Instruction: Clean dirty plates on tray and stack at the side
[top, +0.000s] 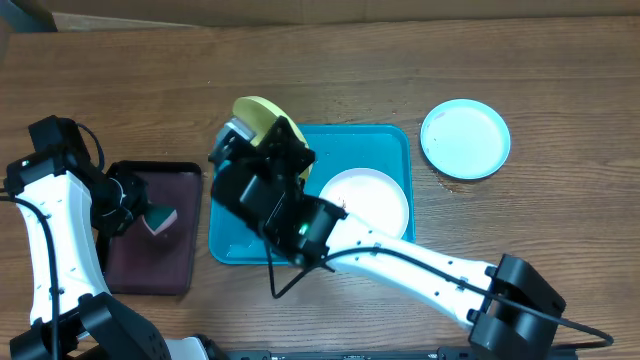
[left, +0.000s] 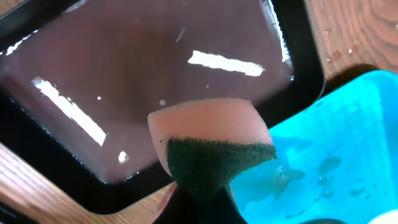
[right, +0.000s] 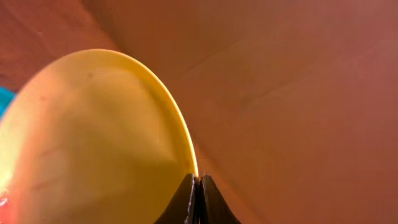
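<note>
Sponge (left: 211, 146) nipped in closed left gripper (top: 137, 206) over dark tray (top: 150, 262). Rightward, right gripper (right: 199, 200) shut on yellow-green plate (right: 93, 143) rim, plate on edge above turquoise tray (top: 362, 138) far-left corner; white plate (top: 375, 200) inside; light blue plate (top: 465, 138) farthest right, off tray.

The left half of the turquoise tray (top: 375, 145) is blocked from above by the right arm (top: 400, 255) and the tilted yellow-green plate (top: 255, 112). Bare table is left between the tray and the light blue plate (top: 465, 139). The dark tray (top: 150, 270) is overhung by the left gripper (top: 148, 212) and its sponge (left: 211, 140).
</note>
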